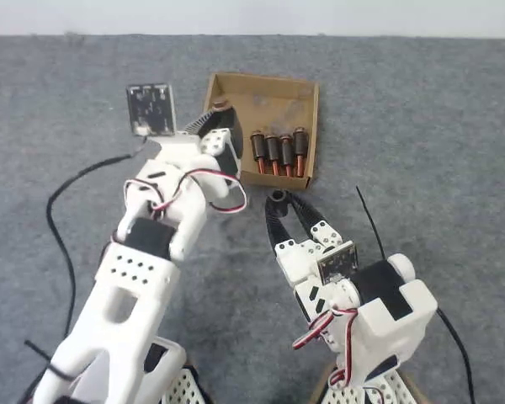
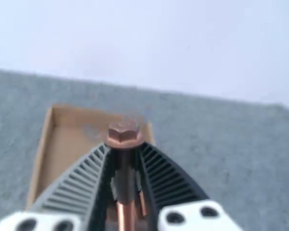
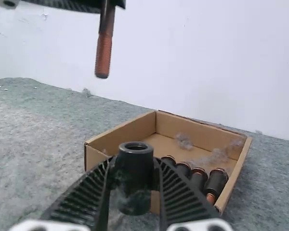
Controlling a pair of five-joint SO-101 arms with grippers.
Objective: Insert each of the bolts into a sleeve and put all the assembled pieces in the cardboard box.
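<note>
Looking down from above, the box [image 1: 261,81] sits in the upper middle of the frame on the grey tabletop [image 1: 438,126]. Four finished pieces [image 1: 278,153] are lined up along its lower right side, leaving the rest of the floor free. The left end effector [image 1: 218,116] hangs at the box's left edge, closed on a bolt [image 1: 221,104]. Just below the box, at mid-frame, the right end effector [image 1: 281,203] is clamped on a sleeve [image 1: 276,196] with its bore facing up, a mouth offered to the bolt, I'd say.

In the left wrist view, the ribbed fingers pinch the bolt just under its hex head, and the copper shank passes between them. Gripping that high seems meant to leave the lower length bare for insertion. The box lies beyond.

In the right wrist view, the sleeve stands upright between shut fingers, its hole open and unobstructed. The bolt hangs tip down, higher than the sleeve and off to one side, not yet over the bore. The box with its four pieces waits close behind the sleeve, so the drop-off afterwards should be short.
</note>
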